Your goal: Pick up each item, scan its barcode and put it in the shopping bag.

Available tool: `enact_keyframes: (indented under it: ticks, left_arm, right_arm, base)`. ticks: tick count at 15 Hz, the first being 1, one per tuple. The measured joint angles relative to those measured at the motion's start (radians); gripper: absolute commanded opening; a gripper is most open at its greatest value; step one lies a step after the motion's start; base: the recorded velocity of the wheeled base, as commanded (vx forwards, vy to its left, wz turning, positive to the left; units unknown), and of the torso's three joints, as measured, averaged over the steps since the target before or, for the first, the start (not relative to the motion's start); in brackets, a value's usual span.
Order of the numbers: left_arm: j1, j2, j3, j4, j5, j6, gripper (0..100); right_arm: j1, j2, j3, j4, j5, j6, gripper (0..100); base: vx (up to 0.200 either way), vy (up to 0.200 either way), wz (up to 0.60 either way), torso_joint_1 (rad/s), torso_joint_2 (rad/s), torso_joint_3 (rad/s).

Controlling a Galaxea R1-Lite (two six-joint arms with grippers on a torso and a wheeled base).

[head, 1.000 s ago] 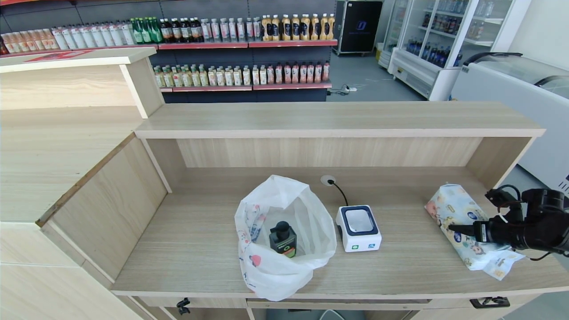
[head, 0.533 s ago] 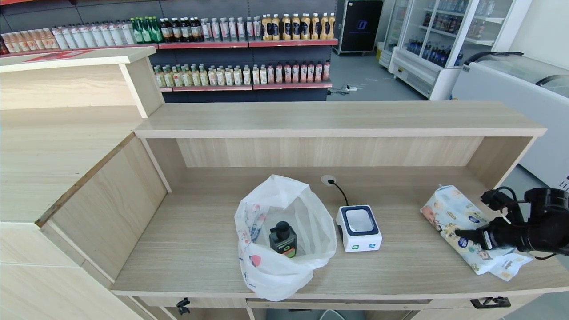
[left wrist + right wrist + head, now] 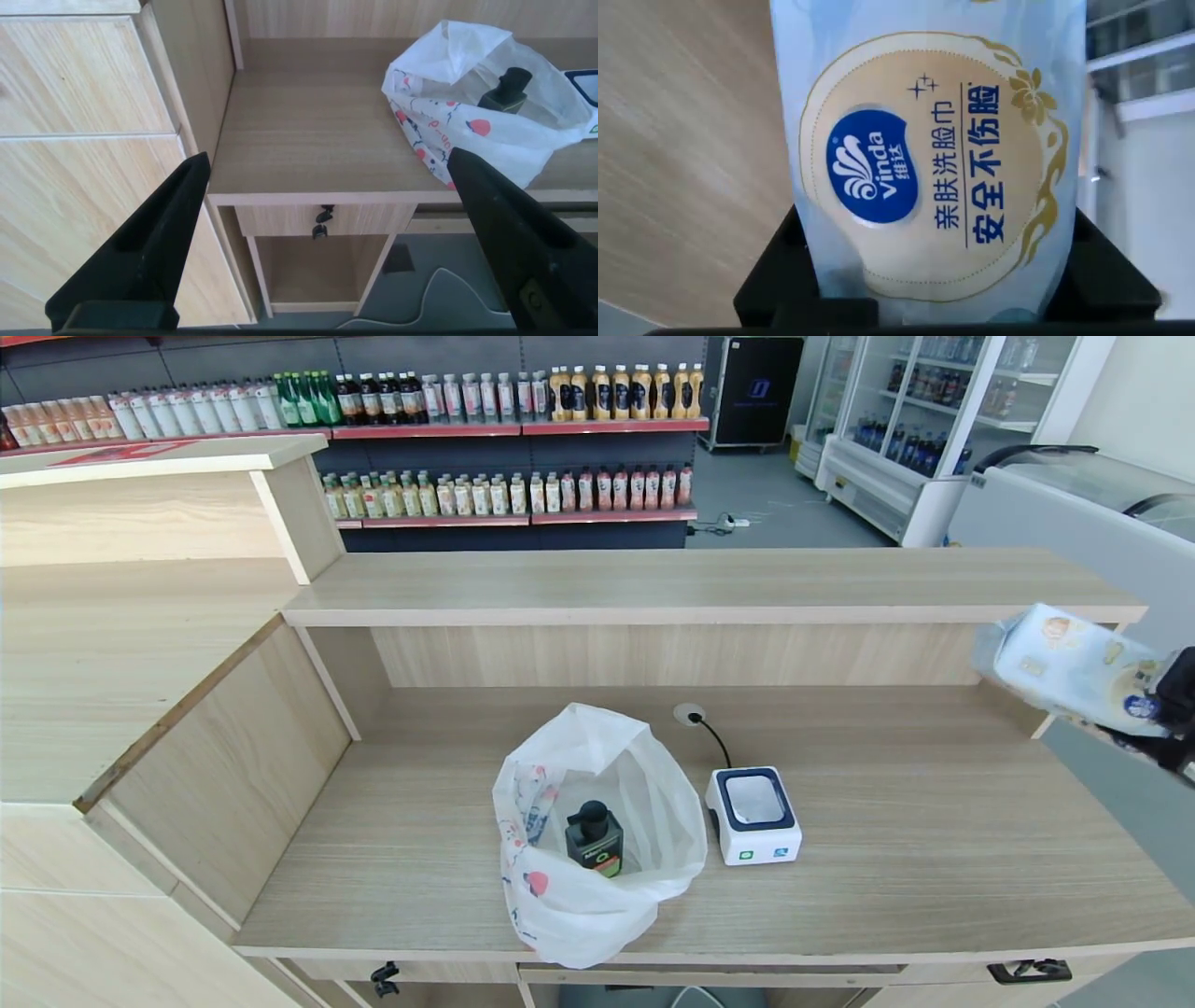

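A pale blue patterned tissue pack [image 3: 1069, 667] hangs in the air at the far right, level with the counter's upper shelf, and my right gripper [image 3: 1174, 714] is shut on its end. Up close, the pack [image 3: 924, 159] sits between the black fingers [image 3: 775, 285]. A white shopping bag [image 3: 597, 840] stands open at the middle of the counter with a dark pump bottle [image 3: 594, 838] inside. The white barcode scanner [image 3: 752, 814] sits just right of the bag. My left gripper [image 3: 327, 243] is open, raised in front of the counter's left end, with the bag [image 3: 486, 112] beyond it.
The wooden counter [image 3: 934, 859] has a raised back shelf [image 3: 709, 583] and side walls. The scanner's cable [image 3: 714, 739] runs to a hole at the back. A drawer with a key [image 3: 322, 219] sits under the counter's front edge. Drink shelves and fridges stand behind.
The right gripper has lifted the tissue pack off the counter's right end, up and to the right. The bag, bottle and scanner have not moved.
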Motion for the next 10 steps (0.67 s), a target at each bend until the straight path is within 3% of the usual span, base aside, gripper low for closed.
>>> enact_keyframes:
  ticks: [3, 6, 10]
  left_arm:
    - [0.0, 0.0, 0.0, 0.0, 0.0, 0.0, 100]
    - [0.0, 0.0, 0.0, 0.0, 0.0, 0.0, 100]
    - [0.0, 0.0, 0.0, 0.0, 0.0, 0.0, 100]
  right_arm:
    - [0.05, -0.221, 0.125, -0.469, 0.079, -0.293, 0]
    - [0.285, -0.307, 0.196, -0.883, 0.145, -0.499, 0]
    - [0.638, -0.324, 0.253, -0.973, 0.238, -0.82, 0]
  base:
    - [0.0, 0.0, 0.0, 0.0, 0.0, 0.0]
    - [0.0, 0.0, 0.0, 0.0, 0.0, 0.0]
    - [0.0, 0.0, 0.0, 0.0, 0.0, 0.0]
